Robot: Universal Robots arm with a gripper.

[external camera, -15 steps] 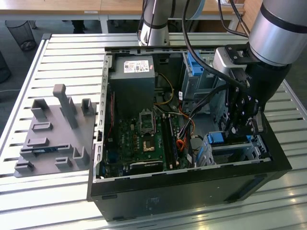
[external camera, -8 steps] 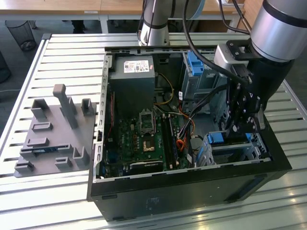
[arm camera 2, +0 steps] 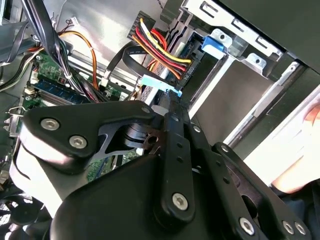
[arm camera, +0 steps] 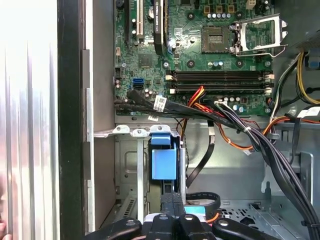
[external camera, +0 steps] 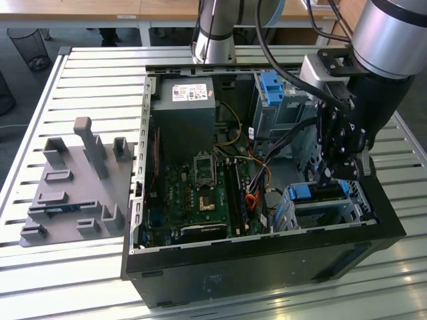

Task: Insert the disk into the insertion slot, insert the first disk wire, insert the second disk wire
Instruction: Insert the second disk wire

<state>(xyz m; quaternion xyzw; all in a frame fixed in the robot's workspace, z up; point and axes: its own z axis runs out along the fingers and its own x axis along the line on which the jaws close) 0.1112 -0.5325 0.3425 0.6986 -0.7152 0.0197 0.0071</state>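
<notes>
**Hand low over the drive bay, disk seated in its cage**

In the exterior view, the black robot hand (external camera: pixel 331 175) hangs inside the open black computer case (external camera: pixel 267 263) on the slatted metal table (external camera: pixel 67 280), just above the low silver-grey perforated drive cage (external camera: pixel 347 208) at the view's right. The blue-framed silver disk (external camera: pixel 317 192) lies in that insertion slot — its blue edge faces up where cables can reach it.

In the second wrist view, the hand's black linkage crowds the foreground, its tips meeting at a pale-blue flat connector (arm camera 2: pixel 159 83); I judge it clenched on that connector, though the contact is partly hidden.

In the first wrist view, the disk's blue caddy (arm camera: pixel 164 159) stands directly ahead of the hand — a straight line for plugging in.
</notes>
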